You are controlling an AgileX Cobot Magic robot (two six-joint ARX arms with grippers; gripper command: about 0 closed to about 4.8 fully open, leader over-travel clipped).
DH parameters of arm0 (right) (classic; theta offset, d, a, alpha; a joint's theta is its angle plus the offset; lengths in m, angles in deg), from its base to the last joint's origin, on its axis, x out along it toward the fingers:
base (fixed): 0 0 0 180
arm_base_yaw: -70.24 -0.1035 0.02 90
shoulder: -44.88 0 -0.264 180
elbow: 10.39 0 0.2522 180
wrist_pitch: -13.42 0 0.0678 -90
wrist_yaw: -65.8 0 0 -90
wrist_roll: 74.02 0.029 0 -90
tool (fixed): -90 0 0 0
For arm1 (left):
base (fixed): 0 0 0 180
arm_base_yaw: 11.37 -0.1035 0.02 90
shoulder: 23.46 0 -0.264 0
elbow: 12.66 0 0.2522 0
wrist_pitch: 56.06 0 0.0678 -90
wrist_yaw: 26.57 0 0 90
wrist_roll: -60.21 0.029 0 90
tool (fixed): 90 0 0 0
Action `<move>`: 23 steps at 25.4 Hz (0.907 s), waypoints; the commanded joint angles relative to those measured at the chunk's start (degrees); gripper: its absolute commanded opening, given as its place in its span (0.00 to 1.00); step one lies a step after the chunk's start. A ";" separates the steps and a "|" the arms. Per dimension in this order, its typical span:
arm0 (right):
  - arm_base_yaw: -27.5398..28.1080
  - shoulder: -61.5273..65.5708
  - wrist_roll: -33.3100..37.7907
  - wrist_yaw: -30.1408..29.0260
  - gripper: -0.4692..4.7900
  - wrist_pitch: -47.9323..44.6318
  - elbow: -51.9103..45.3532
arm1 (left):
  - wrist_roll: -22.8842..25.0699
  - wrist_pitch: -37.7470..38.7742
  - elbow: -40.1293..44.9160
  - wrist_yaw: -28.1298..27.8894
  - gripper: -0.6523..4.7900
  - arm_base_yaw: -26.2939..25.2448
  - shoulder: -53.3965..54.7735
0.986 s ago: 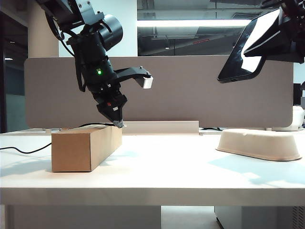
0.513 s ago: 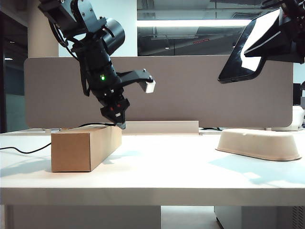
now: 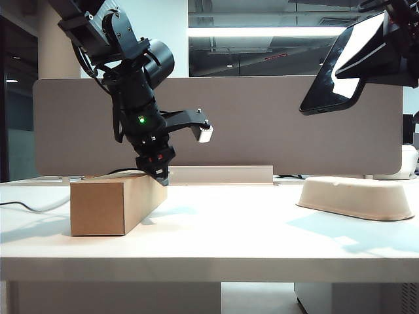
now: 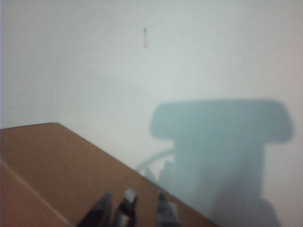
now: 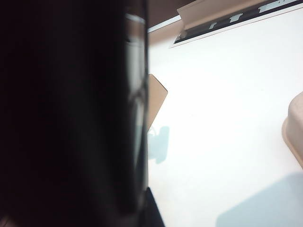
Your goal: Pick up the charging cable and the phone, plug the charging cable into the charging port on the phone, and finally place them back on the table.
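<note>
Right now the step in hand is the pickup of the charging cable (image 3: 26, 206). The left gripper (image 4: 132, 210) sits down on the far end of the cardboard box (image 3: 118, 203), tips at its top face. In the left wrist view the small plug (image 4: 129, 199) stands between its two fingers (image 4: 163, 208), which look still a little apart around it; whether they already pinch it I cannot tell. The cord trails off the box's left side and along the table (image 3: 216, 242) toward the edge of the view.

The right gripper (image 3: 386, 46) is high above the pulp tray (image 3: 357, 198), well to the right of the box, clamped on the phone (image 3: 337, 62), which it holds tilted with the short bottom edge pointing down and toward the box. The port itself is too small to make out.

Next, I judge, the left fingers need to clamp squarely on the plug, then lift it clear of the box and carry it toward the phone's lower edge, with the plug lined up to that edge.
</note>
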 commanded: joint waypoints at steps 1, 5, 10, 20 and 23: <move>-0.04 -0.44 -0.39 -0.35 0.08 -2.27 0.42 | 0.04 -0.57 -0.20 -0.13 0.32 -0.13 0.00; -0.04 -0.42 -0.39 -0.35 0.08 -2.27 0.42 | 0.07 -1.36 -0.20 -0.15 0.32 -0.15 0.00; -0.04 -0.42 -0.39 -0.35 0.08 -2.27 0.42 | 0.11 -1.38 -0.20 -0.15 0.14 -0.24 0.00; -0.04 -0.42 -0.44 -0.33 0.08 -2.34 0.42 | -0.22 -1.20 -0.35 -1.40 0.11 0.35 -2.89; -0.04 -0.42 -1.07 -0.33 0.08 -2.54 0.44 | -0.70 0.74 -0.35 -0.61 0.11 0.61 -5.49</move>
